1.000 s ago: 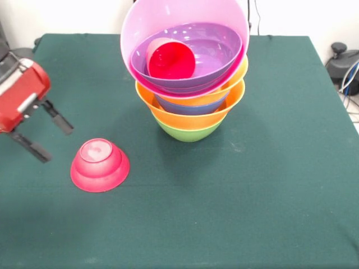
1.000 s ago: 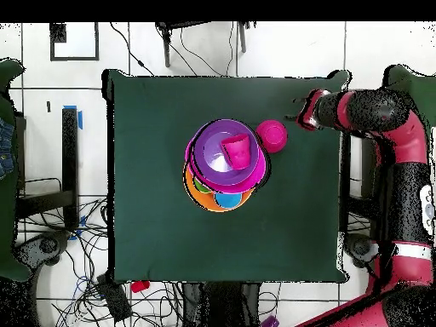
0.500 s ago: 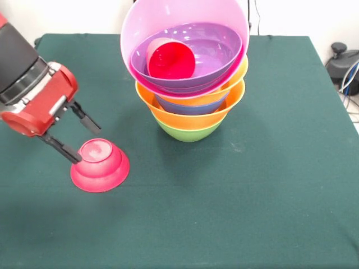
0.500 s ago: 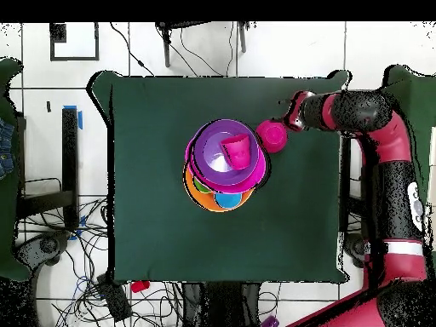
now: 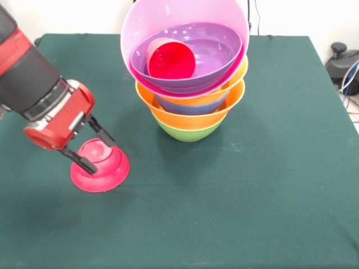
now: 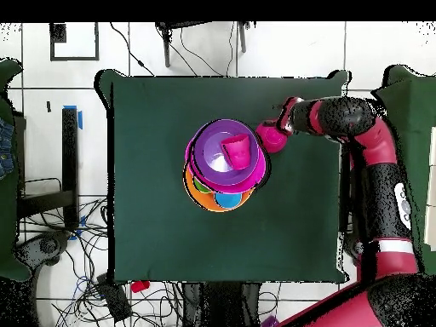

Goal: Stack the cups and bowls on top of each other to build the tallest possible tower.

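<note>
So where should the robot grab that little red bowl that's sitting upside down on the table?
Best by the raised foot of the small glossy red plastic bowl, coming from above. It sits upside down, so its rim lies flat on the green table, and only the narrower base sticks up. The open gripper is still nearing that base.

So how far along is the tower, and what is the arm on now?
Mostly built: the tower has a green bowl as base, orange bowls and a blue one above, then the pink bowl holding the purple bowl and a red cup. In hand: the gripper, fingers open, is nearing the upturned red bowl on the table. Left: lifting it onto the tower.
</note>
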